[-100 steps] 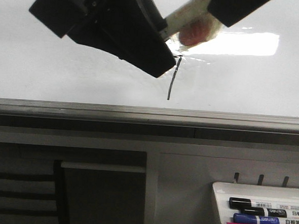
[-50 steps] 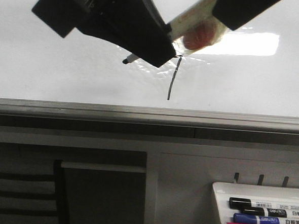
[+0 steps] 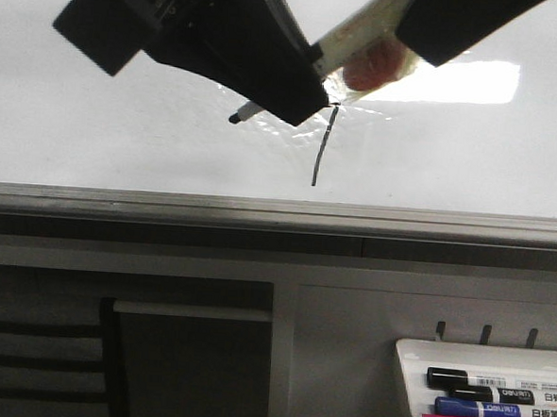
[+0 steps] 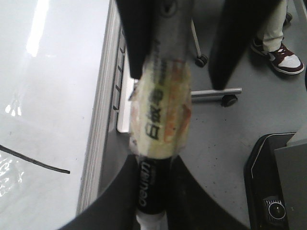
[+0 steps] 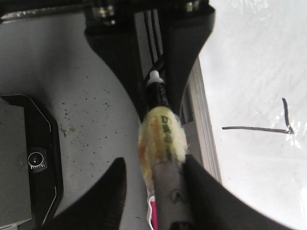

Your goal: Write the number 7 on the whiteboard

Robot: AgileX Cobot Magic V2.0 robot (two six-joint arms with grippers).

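The whiteboard fills the upper front view, with the number 7 drawn in thin black; its bar is mostly hidden behind my left gripper. That gripper is shut on the black barrel of a marker wrapped in yellowish tape, and the marker's tip pokes out left of the figure. My right gripper is open around the marker's grey rear end: one finger lies against it, the other stands apart. The figure also shows in the right wrist view.
A grey metal frame runs along the board's lower edge. Below, at the right, a white tray holds a black and a blue marker. A black base unit, a caster and a person's shoe are on the floor.
The marker's tip has come into view left of the figure. My left gripper has risen slightly, and my right gripper has shifted a little down and to the right.
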